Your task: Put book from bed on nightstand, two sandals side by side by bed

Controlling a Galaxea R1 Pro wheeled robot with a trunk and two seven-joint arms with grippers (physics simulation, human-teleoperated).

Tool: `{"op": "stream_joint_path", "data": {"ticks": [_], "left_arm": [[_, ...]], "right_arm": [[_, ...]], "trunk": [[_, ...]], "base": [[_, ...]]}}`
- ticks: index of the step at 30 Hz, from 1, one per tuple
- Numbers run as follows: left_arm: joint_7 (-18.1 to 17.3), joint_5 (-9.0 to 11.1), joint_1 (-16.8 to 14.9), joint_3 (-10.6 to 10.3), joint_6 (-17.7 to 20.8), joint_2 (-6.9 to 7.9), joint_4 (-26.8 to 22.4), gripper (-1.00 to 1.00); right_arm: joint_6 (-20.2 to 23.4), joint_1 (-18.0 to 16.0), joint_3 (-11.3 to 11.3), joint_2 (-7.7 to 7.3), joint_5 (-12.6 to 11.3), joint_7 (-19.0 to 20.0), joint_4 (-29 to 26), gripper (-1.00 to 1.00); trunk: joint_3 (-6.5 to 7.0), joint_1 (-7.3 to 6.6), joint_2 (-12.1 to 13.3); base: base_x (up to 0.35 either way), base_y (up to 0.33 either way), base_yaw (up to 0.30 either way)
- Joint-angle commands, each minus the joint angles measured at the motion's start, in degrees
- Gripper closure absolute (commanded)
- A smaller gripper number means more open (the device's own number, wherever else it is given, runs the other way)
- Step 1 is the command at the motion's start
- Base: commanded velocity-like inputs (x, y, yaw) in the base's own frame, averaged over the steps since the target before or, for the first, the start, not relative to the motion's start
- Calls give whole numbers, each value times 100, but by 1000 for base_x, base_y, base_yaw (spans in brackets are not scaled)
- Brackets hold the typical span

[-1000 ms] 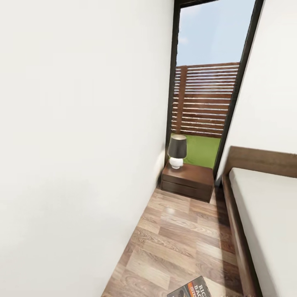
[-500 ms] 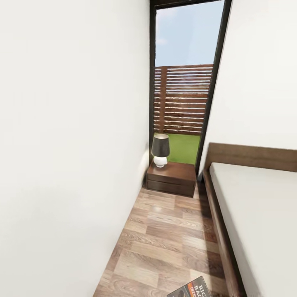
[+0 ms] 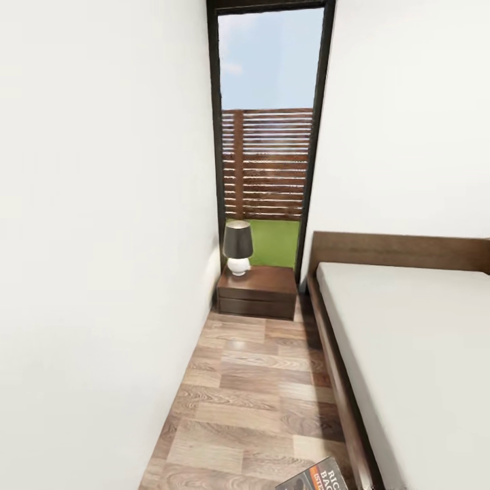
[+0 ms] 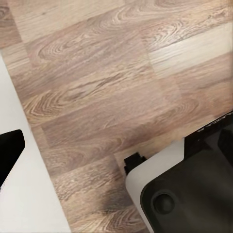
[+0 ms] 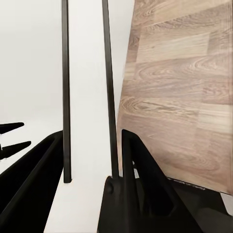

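We turn right: nightstand (image 3: 258, 291) slides left in view, more bed (image 3: 408, 354) shows. Book (image 3: 320, 478) low in view, right jaws (image 5: 92, 160) seem clenched on it. Left jaws: open, empty. Nightstand still far.

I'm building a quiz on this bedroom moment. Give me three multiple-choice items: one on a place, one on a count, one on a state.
1. Where does the black-shaded table lamp stand?
A. on the dark-brown two-drawer nightstand
B. on the floor
C. on the bed

2. How many drawer fronts does the nightstand show?
A. one
B. two
C. four

3. What lies on the light-grey mattress?
A. a pillow
B. sandals
C. nothing in view

Answers: 1 A, its white base rests on the cabinet top. 2 B, two stacked fronts. 3 C, the visible surface is bare.
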Motion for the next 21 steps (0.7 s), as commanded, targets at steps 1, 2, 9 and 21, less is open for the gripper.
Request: {"op": "stream_joint_path", "data": {"ticks": [1,2,9,21], "left_arm": [[-23,-43,-2,49,-13,2,-3,-100],[-23,-43,-2,49,-13,2,-3,-100],[-23,-43,-2,49,-13,2,-3,-100],[-23,-43,-2,49,-13,2,-3,-100]], "right_arm": [[61,-7,24,-5,-65,9,-2,100],[60,-7,25,-5,-65,9,-2,100],[60,-7,26,-5,-65,10,-2,100],[56,-7,19,-3,-80,-4,25,100]], "trunk": [[-10,2,-9],[-10,2,-9],[-10,2,-9],[-10,2,-9]], "base": [[0,0,-283],[0,0,-283],[0,0,-237],[0,0,-14]]}}
